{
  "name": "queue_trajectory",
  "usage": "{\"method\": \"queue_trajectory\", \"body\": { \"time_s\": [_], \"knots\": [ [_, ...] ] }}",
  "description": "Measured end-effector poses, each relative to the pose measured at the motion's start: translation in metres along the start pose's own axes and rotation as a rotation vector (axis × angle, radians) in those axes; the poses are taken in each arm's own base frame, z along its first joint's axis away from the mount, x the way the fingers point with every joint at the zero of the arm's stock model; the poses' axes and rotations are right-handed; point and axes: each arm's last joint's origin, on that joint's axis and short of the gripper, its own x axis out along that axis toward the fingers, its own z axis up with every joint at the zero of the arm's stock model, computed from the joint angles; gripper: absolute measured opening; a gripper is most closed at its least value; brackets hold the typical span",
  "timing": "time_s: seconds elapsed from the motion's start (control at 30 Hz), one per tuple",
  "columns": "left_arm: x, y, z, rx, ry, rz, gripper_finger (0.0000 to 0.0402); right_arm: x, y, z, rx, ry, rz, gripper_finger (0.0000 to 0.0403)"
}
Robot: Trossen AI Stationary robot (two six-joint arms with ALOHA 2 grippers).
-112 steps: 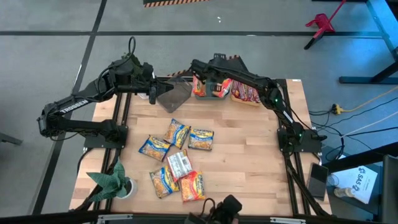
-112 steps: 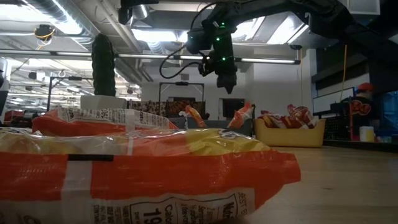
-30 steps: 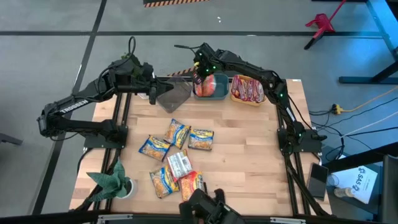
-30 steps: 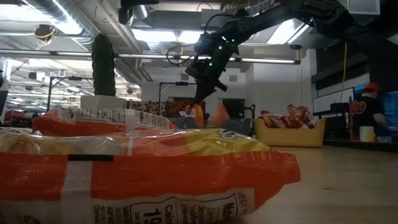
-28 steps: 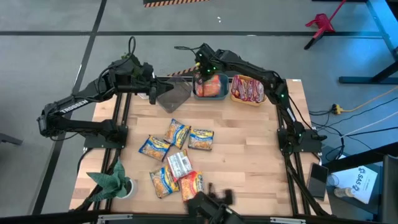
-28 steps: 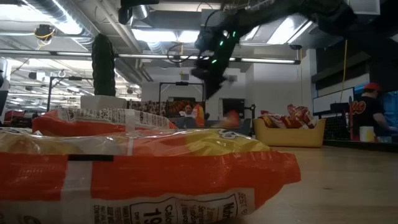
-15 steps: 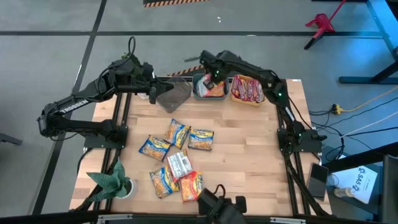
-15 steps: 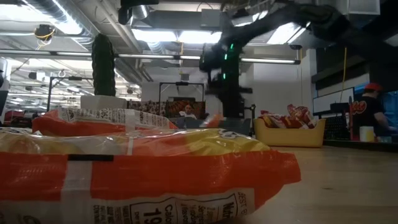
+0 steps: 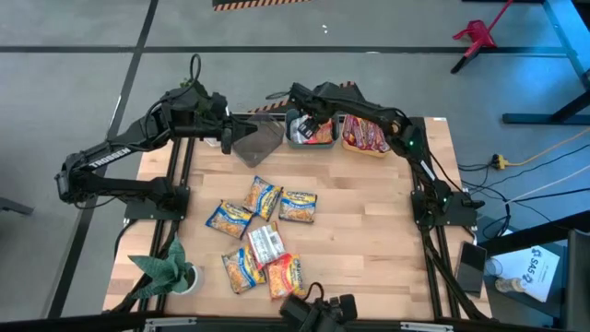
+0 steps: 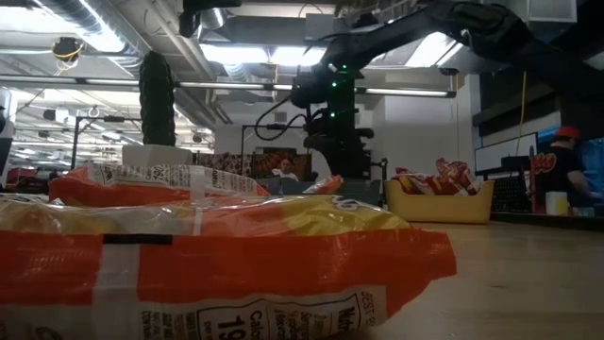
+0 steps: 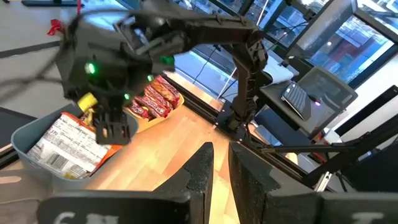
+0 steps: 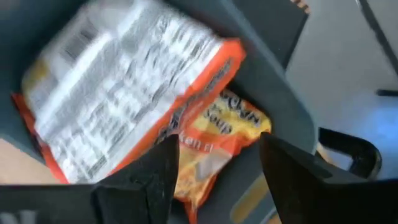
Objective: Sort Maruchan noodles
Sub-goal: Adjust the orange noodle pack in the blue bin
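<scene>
High view: right gripper (image 9: pixel 301 118) over the teal bin (image 9: pixel 293 138) at 12 o'clock; loose noodle packets (image 9: pixel 263 231) mid-table. Left gripper (image 9: pixel 226 138) waits at 11 o'clock, nearly together. Right wrist view: fingers (image 12: pixel 152 180) apart, empty — orange packet (image 12: pixel 118 118) rests tilted and could catch them.

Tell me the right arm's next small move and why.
Probably lower the right hand further into the teal bin and close on a packet. Its fingers stand apart with nothing between them, and the orange packet already lies in the bin on another one. Six noodle packets still wait mid-table; the left hand idles at the grey bin.
</scene>
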Motion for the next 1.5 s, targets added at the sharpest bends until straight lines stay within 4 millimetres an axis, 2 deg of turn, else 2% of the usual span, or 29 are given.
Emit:
{"method": "queue_trajectory", "body": {
  "time_s": [0.1, 0.23, 0.4, 0.63, 0.73, 0.8, 0.9, 0.93, 1.07, 1.17, 1.3, 1.5],
  "knots": [
    [0.000, 0.001, 0.000, -0.002, -0.002, 0.004, 0.0043, 0.004, 0.007, -0.001, -0.008, 0.006, -0.019, 0.0209],
    [0.000, 0.001, 0.000, -0.002, -0.001, 0.004, 0.0043, 0.020, 0.002, -0.008, 0.090, 0.075, 0.023, 0.0209],
    [0.000, 0.001, 0.000, -0.002, -0.001, 0.003, 0.0043, 0.036, -0.009, -0.015, 0.115, 0.162, 0.074, 0.0209],
    [0.000, 0.001, 0.000, -0.002, -0.002, 0.004, 0.0043, 0.056, -0.006, -0.027, 0.168, 0.222, 0.156, 0.0207],
    [0.000, 0.001, 0.000, -0.002, -0.002, 0.005, 0.0043, 0.059, -0.006, -0.028, 0.176, 0.228, 0.186, 0.0178],
    [0.000, 0.002, 0.001, -0.003, -0.006, 0.009, 0.0043, 0.059, -0.005, -0.028, 0.171, 0.224, 0.181, 0.0130],
    [-0.001, 0.004, 0.002, -0.005, -0.012, 0.017, 0.0043, 0.056, -0.005, -0.027, 0.152, 0.204, 0.174, 0.0035],
    [-0.001, 0.004, 0.002, -0.006, -0.012, 0.017, 0.0043, 0.055, -0.005, -0.027, 0.146, 0.197, 0.162, 0.0019],
    [-0.002, 0.005, 0.003, -0.007, -0.013, 0.018, 0.0043, 0.051, -0.008, -0.026, 0.150, 0.188, 0.158, 0.0009],
    [-0.001, 0.005, 0.003, -0.006, -0.014, 0.018, 0.0043, 0.041, -0.010, -0.022, 0.129, 0.164, 0.139, 0.0003],
    [-0.001, 0.005, 0.003, -0.006, -0.014, 0.018, 0.0043, 0.012, -0.014, -0.010, 0.094, 0.085, 0.131, 0.0001],
    [-0.002, 0.005, 0.003, -0.005, -0.015, 0.017, 0.0043, -0.024, -0.004, -0.001, 0.016, -0.024, 0.091, 0.0000]
  ]
}}
